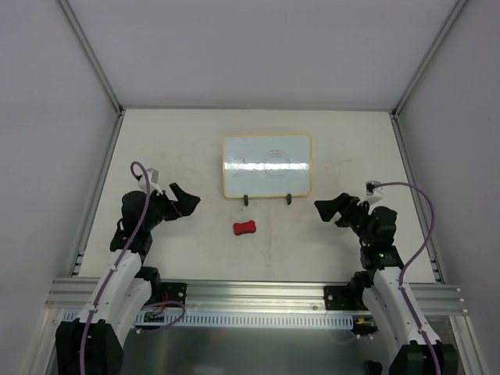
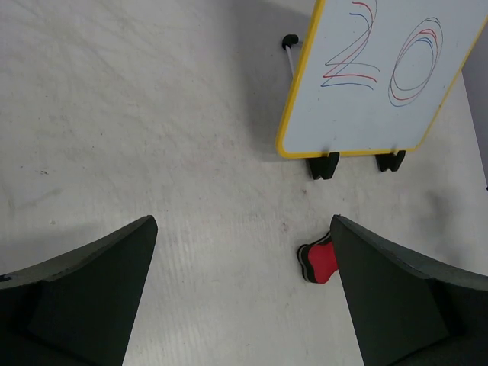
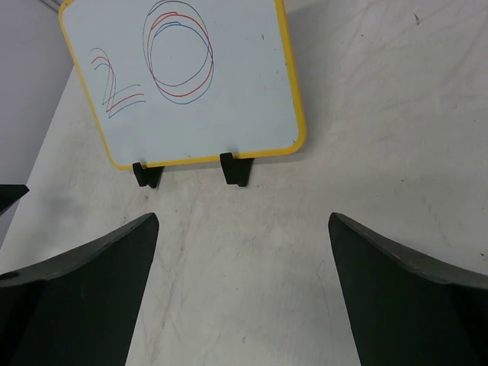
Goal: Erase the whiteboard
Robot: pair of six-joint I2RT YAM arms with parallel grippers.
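The whiteboard stands upright on two black feet at the table's middle back. It has a yellow frame and red, blue and grey scribbles. It also shows in the left wrist view and the right wrist view. A small red bone-shaped eraser lies in front of it, partly hidden behind a finger in the left wrist view. My left gripper is open and empty, left of the eraser. My right gripper is open and empty, right of the board's feet.
The pale table is walled by white panels with metal rails on the left, right and back. An aluminium rail runs along the near edge by the arm bases. A thin black-tipped rod lies behind the board.
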